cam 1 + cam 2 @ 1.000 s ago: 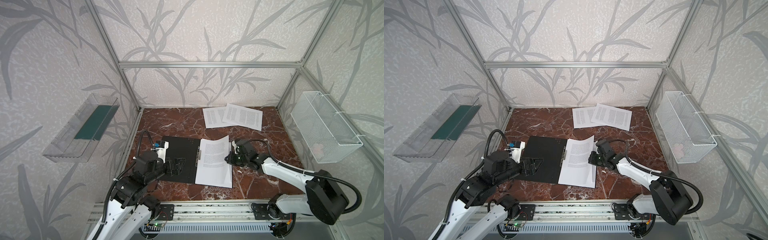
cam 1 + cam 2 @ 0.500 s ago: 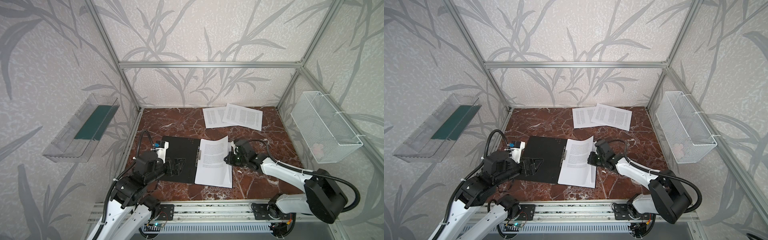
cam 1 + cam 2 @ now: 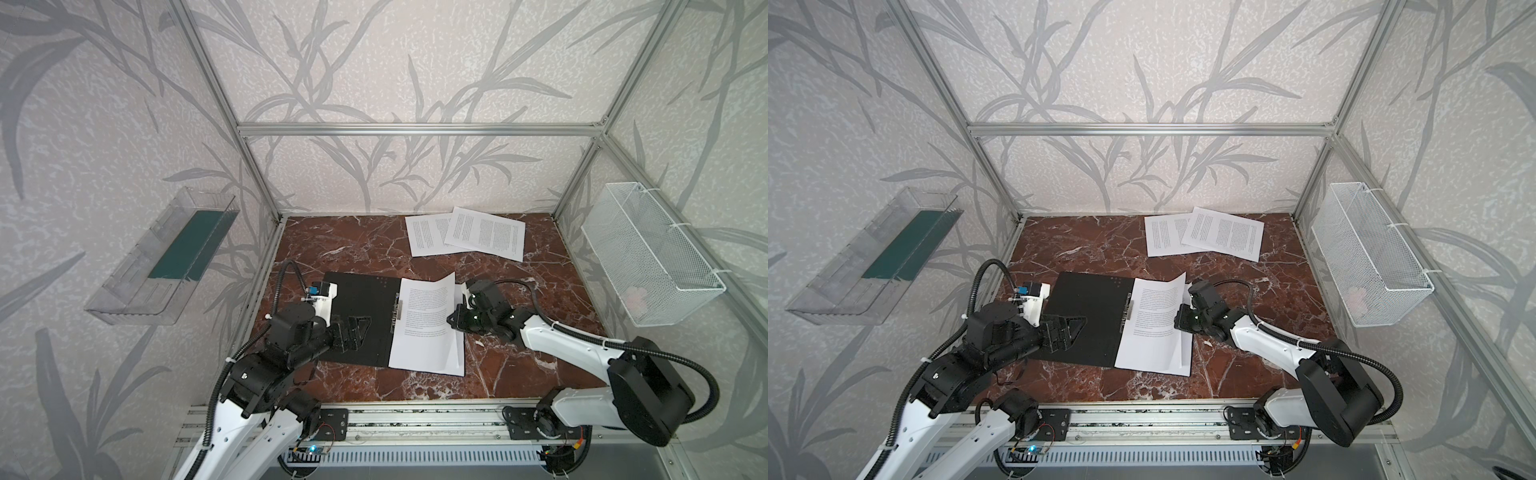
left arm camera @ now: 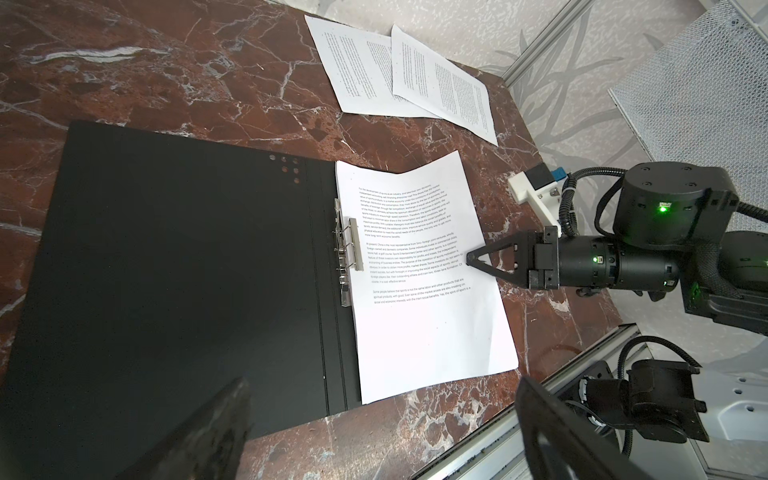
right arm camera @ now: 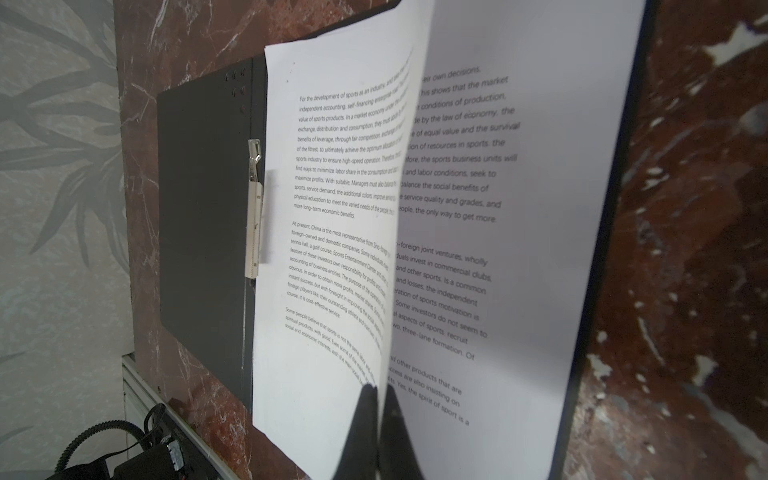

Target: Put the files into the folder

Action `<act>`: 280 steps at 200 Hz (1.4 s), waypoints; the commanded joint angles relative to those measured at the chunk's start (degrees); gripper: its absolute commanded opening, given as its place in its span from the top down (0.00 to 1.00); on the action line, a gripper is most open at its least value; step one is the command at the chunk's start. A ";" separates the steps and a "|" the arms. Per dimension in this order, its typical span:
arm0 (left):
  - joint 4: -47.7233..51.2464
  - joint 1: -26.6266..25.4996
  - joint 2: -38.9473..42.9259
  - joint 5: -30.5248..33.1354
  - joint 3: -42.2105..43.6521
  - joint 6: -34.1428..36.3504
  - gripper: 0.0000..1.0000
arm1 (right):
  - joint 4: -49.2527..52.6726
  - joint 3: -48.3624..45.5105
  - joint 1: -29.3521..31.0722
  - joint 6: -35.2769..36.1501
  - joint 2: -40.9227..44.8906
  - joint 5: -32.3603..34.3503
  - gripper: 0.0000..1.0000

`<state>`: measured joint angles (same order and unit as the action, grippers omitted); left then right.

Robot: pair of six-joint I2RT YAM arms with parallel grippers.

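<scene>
Slightly nearer the clip (image 4: 347,257) now, right gripper (image 4: 470,266) stays pinched shut on the top sheet (image 4: 415,249) by its raised edge, above the stack (image 5: 519,249) on the open folder (image 4: 187,249). Unmoved, left gripper (image 3: 355,332) hangs wide open and empty over the black left leaf; two more sheets (image 3: 465,237) lie far back

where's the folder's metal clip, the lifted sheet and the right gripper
metal clip (image 4: 355,245): left wrist view, on its flat lever bar
lifted sheet (image 3: 424,307): in a top view, on its printed middle
right gripper (image 4: 471,264): left wrist view, at its shut tips on the sheet's edge
</scene>
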<state>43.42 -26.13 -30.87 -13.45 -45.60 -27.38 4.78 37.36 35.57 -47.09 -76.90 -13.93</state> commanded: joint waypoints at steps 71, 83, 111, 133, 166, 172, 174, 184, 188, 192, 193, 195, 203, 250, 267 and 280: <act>0.64 0.11 0.51 -0.26 0.74 1.06 0.01 | 0.54 0.58 0.32 0.64 -1.06 1.31 0.88; 0.59 0.14 0.55 -0.35 0.70 1.05 0.01 | 0.90 0.53 0.25 0.68 -1.06 1.67 0.83; 0.53 0.11 0.56 -0.43 0.69 1.03 0.01 | 1.65 0.56 0.20 0.88 -1.19 2.83 0.79; 0.55 0.07 0.63 -0.46 0.65 1.04 0.01 | 2.41 1.10 0.20 1.20 -1.82 3.23 0.75; 0.55 0.16 0.73 -0.52 0.72 1.03 0.01 | 3.00 1.34 0.11 1.47 -2.46 4.09 0.75; 0.53 0.10 0.84 -0.59 0.69 1.06 0.01 | 3.02 1.47 0.11 1.49 -2.61 4.17 0.75; 0.53 0.07 0.84 -0.58 0.69 1.04 0.01 | 3.04 1.42 0.11 1.50 -2.68 4.18 0.74; 0.53 0.08 0.81 -0.53 0.76 1.03 0.01 | 3.05 1.57 0.12 1.61 -2.92 4.26 0.75; 0.53 0.07 0.86 -0.52 0.71 1.02 0.01 | 3.13 1.64 0.17 1.57 -3.03 4.35 0.75; 0.53 0.09 0.86 -0.48 0.70 1.05 0.01 | 3.22 1.67 0.11 1.60 -3.07 4.44 0.74; 0.53 0.10 0.83 -0.54 0.70 1.03 0.01 | 3.22 1.71 0.11 1.62 -3.12 4.44 0.74; 0.53 0.07 0.86 -0.59 0.69 1.01 0.01 | 3.22 1.69 0.11 1.60 -3.15 4.44 0.74; 0.49 0.05 0.86 -0.65 0.69 1.10 0.01 | 3.23 1.72 0.11 1.59 -3.25 4.52 0.75; 0.48 0.08 0.87 -0.66 0.69 1.06 0.01 | 4.14 1.88 0.07 1.84 -3.43 5.53 0.71; 0.49 0.04 0.85 -0.79 0.72 1.03 0.01 | 4.56 2.10 -0.06 2.20 -3.51 5.84 0.65; 0.44 0.10 0.83 -0.86 0.70 1.06 0.01 | 4.63 2.21 -0.32 2.48 -3.52 5.84 0.60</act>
<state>43.40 -26.13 -30.46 -13.65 -45.58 -27.38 7.79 37.78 35.55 -45.60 -79.83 -9.32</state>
